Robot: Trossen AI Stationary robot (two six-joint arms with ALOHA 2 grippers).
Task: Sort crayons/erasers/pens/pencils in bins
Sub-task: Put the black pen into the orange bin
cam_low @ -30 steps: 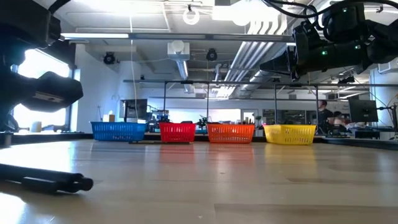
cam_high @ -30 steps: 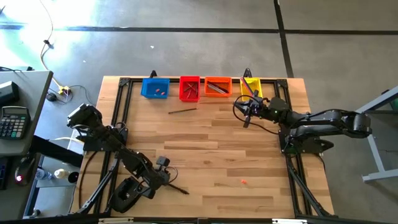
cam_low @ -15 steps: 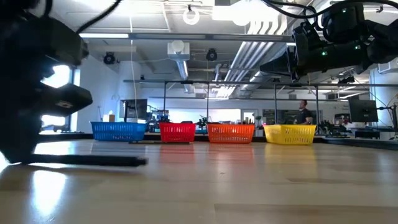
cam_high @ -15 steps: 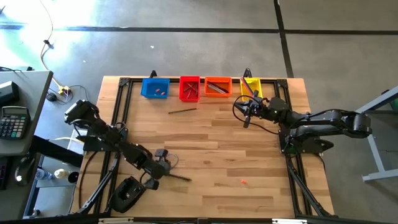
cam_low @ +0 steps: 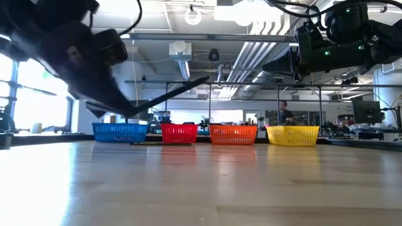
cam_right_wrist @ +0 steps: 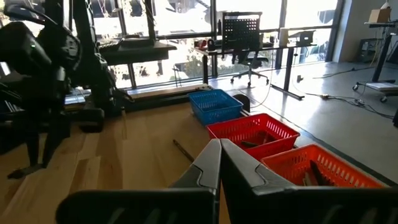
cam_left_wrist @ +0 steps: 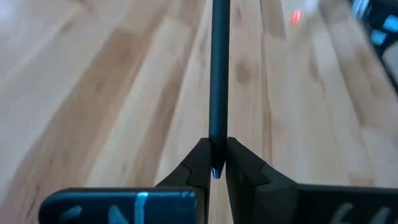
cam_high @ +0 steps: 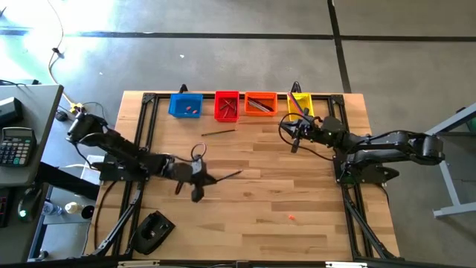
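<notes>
Four bins: set in a row along the far edge of the tabletop [cam_high: 253, 193], from left to right the blue bin [cam_high: 185, 105], the red bin [cam_high: 227, 105], the orange bin [cam_high: 260, 103] and the yellow bin [cam_high: 301, 103].
Blue bin contents: two small pink-red erasers [cam_high: 191, 109] lie inside.
Red bin contents: dark thin sticks, too small to tell apart.
Orange bin contents: thin sticks lying across it, kind unclear.
Left end effector [cam_high: 199, 177]: over the left-centre of the tabletop, raised clear of the wood in the low view; its fingers [cam_left_wrist: 199, 163] are pinched tight on the near end of a long dark pen [cam_high: 227, 176].
Dark pen: held off the tabletop, its free end reaching right from the grip and tilting upward in the low view [cam_low: 173, 94]; in the left wrist view it runs straight out between the two fingers.
Right end effector [cam_high: 295, 138]: hovering just near of the yellow bin on the right, fingers closed together with nothing between them.
Loose stick [cam_high: 218, 132]: a thin dark stick lying flat on the tabletop just near of the red bin, apart from both arms.
Loose eraser [cam_high: 291, 218]: a tiny red lump alone on the near right part of the tabletop, well apart from the bins.
Person [cam_low: 282, 115]: a figure stands far off in the room behind the bins.
Off the tabletop: a calculator [cam_high: 16, 145] sits on a side desk at the far left.
</notes>
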